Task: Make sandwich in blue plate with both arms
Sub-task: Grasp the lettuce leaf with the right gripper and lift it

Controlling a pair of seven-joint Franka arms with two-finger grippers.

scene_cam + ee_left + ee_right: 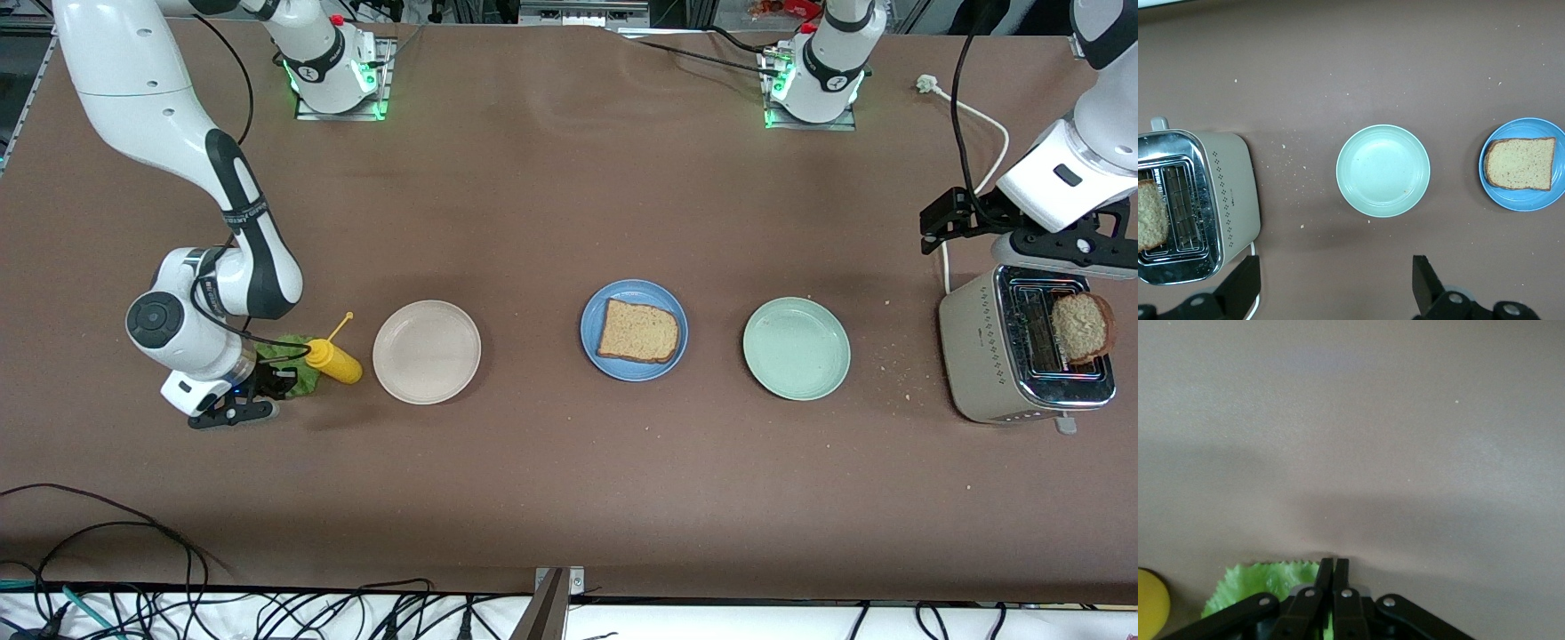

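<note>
The brown table (551, 178) bears three plates, a toaster (996, 356), mustard bottle (336, 360), seemingly lettuce (283, 348)

No text, brand, number or sign can be read with certainty: small white lettering is borne on the black band of the right arm (242, 206) and a small dark mark on the toaster (1231, 193), both too small to be made out.
</note>
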